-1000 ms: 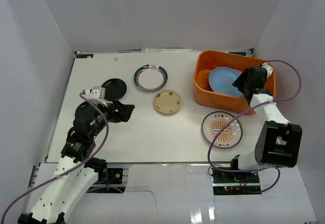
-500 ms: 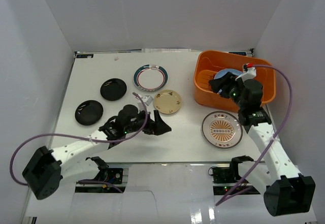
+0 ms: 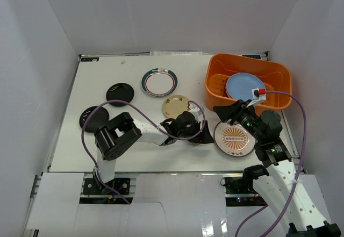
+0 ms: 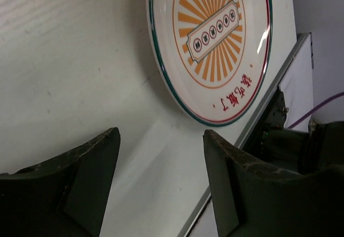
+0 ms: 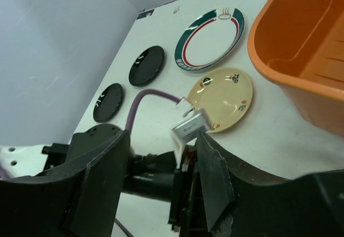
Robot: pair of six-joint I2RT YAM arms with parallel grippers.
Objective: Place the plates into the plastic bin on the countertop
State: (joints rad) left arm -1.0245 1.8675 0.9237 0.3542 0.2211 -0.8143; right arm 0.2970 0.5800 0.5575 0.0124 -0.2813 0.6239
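Next for the tub, by the look of both arms: the white plate with the orange sunburst pattern (image 3: pixel 235 138) (image 4: pixel 214 37). Lies flat near the front edge of the countertop (image 3: pixel 134 65), just in front of the orange plastic bin (image 3: pixel 215 96) and apart from it. Round, so no long axis to line up with.

Sits straight ahead of the left gripper (image 3: pixel 205 136) (image 4: pixel 159 135), rim a little beyond the fingertips; fingers spread wide, low over the white surface, nothing between them. Hangs close as well, the right gripper (image 3: pixel 230 114) (image 5: pixel 163 140), over the plate's far left rim, fingers likewise apart and empty; height above the plate hard to judge.

Probably nearer the rim at table level: the left. Risks a knock between the two grippers, crowded at one side of the plate.

Further out: a light blue plate (image 3: pixel 244 85) already in the bin, a cream plate (image 3: pixel 177 107) just behind the left gripper, a green-and-red-rimmed plate (image 3: pixel 159 81) and two black plates (image 3: pixel 120 93) (image 3: pixel 91 117) well clear.
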